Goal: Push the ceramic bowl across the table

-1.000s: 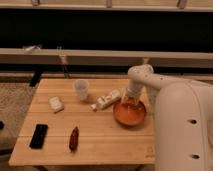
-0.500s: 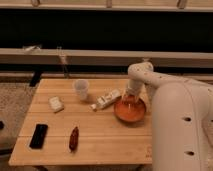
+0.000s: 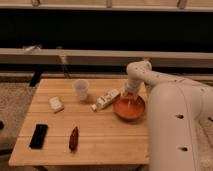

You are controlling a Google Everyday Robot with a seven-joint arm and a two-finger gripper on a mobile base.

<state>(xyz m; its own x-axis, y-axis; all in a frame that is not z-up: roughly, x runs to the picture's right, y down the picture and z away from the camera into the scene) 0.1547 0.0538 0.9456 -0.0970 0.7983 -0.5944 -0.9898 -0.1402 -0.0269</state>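
The ceramic bowl (image 3: 129, 107) is found on the right half of the table (image 3: 95, 145), its left rim just beside the end of a small white bottle (image 3: 105, 99) lying on its side. Compared with a second ago, the bowl is judged to have been shifted slightly backward, toward the table's far edge, while the arm has been drawn in over the bowl's far rim. It is inferred that the push has begun but that most of the table is yet to be crossed.

The arm is seen entering from the right, its bulky white body filling the lower right of the view, with the forearm bent sharply downward at the wrist. The gripper (image 3: 130, 96) is placed at the back rim of the bowl, reaching into or against its inside; exact contact cannot be confirmed. The pincer is partly open, and nothing is seen to be held.

A translucent cup (image 3: 81, 89), a pale packet (image 3: 56, 104), a dark phone-like slab (image 3: 38, 136) and a reddish-brown item (image 3: 74, 138) are noted to the left. Collision with the bottle is considered the nearest risk
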